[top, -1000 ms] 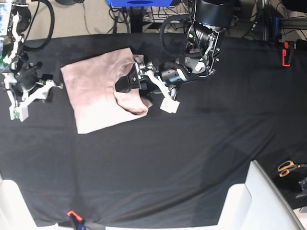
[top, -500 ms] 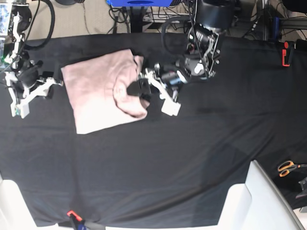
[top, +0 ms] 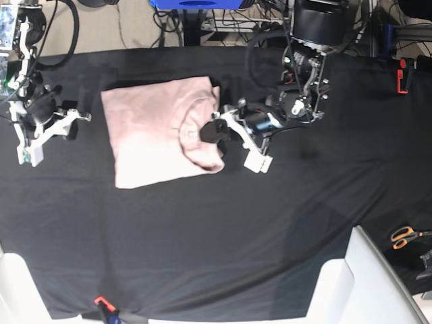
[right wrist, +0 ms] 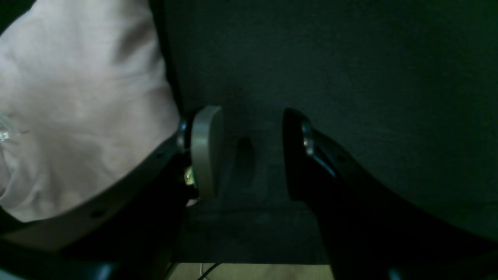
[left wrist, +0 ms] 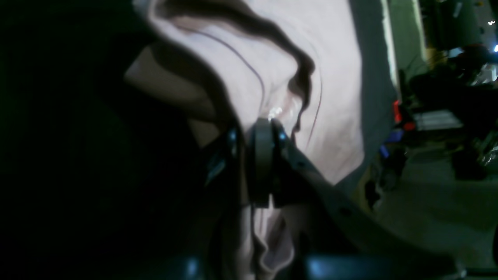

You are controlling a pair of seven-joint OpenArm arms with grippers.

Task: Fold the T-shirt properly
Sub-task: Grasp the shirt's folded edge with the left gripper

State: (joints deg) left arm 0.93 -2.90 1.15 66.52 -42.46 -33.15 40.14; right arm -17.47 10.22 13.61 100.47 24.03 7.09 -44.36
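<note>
The left gripper (top: 210,131) is closed, its jaws pinching a fold of the T-shirt (top: 158,131) at the garment's edge nearest the left arm. The left arm reaches in from beyond the T-shirt's far corner, with the forearm low and angled toward the garment. The right gripper (right wrist: 249,155) stands apart from the T-shirt on the opposite side, its jaws parted and holding nothing, one pale finger (right wrist: 204,149) just beside the cloth's edge. The right arm (top: 27,61) rises toward the frame's upper corner.
</note>
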